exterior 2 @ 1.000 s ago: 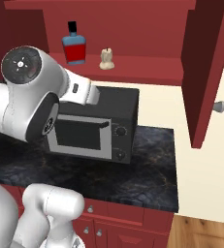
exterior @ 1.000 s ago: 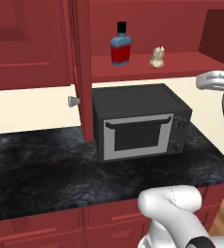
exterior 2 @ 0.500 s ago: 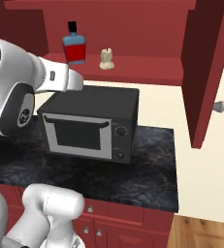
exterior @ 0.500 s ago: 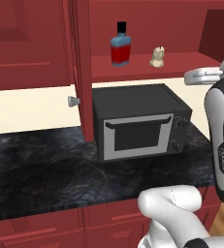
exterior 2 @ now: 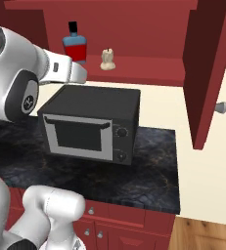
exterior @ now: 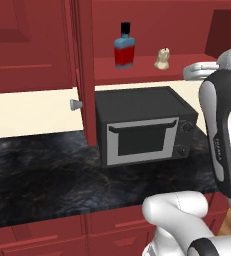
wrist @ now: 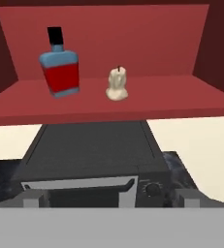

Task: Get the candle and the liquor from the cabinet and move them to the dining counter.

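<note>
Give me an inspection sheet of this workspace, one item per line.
Surface: black marbled counter on red base cabinets.
Job's things: liquor and candle stand upright and apart on the shelf of the open cabinet.
Clutter: dark microwave on the counter below the shelf, door shut.
Grippers: gripper open, holding nothing, short of the shelf.
Cables: nothing seen.
Surroundings: cream wall; wood floor at lower right in the right base view.
</note>
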